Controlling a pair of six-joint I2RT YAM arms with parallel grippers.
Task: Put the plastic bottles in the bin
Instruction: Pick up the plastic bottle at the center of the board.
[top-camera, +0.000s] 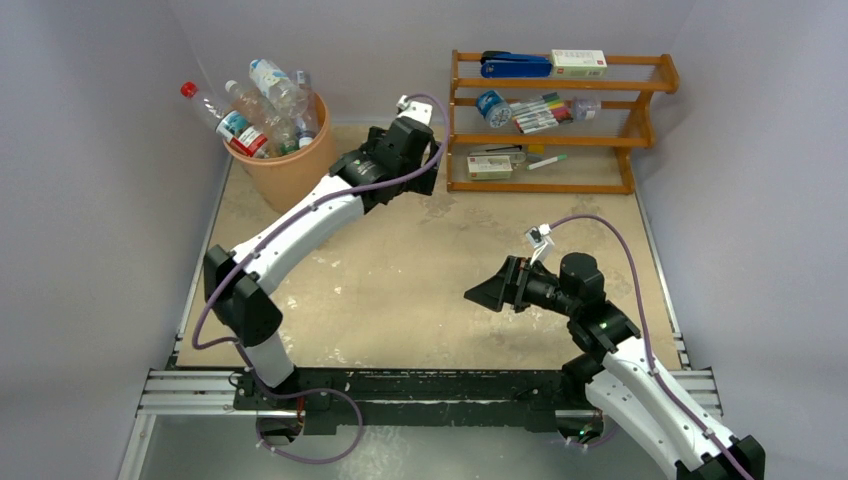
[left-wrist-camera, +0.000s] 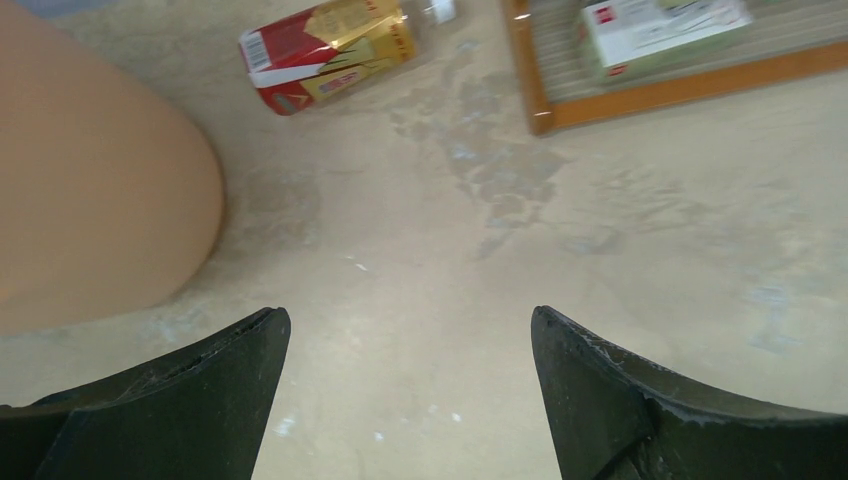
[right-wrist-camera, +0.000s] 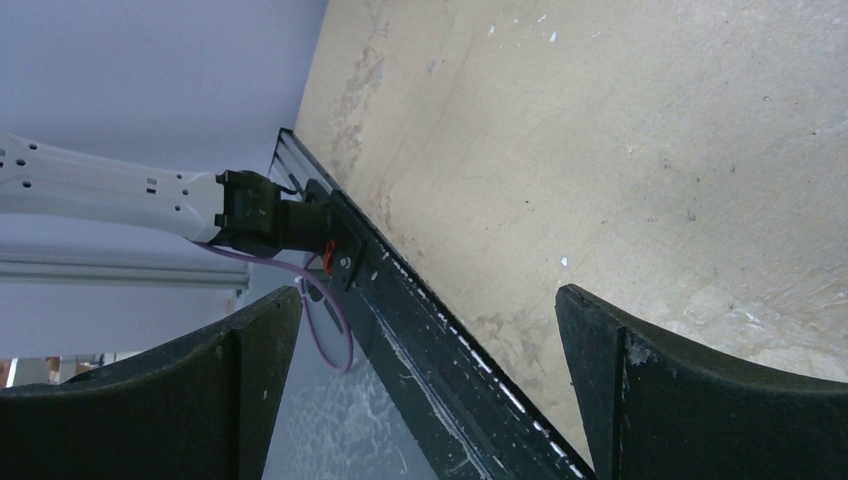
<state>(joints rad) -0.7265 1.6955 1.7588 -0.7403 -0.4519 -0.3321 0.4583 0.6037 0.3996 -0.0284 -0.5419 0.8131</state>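
Observation:
The peach-orange bin stands at the back left, holding several clear plastic bottles that stick out above its rim. Its wall fills the left of the left wrist view. A boxy red-and-gold bottle lies on the table to the right of the bin, to the left of the rack; the left arm hides it in the top view. My left gripper hangs open and empty over bare table just right of the bin. My right gripper is open and empty, low over the table's middle, pointing left.
A brown wooden rack with markers, boxes and a stapler stands at the back right; its lower corner lies just ahead of the left gripper. Grey walls close in the sides. A black rail runs along the near edge.

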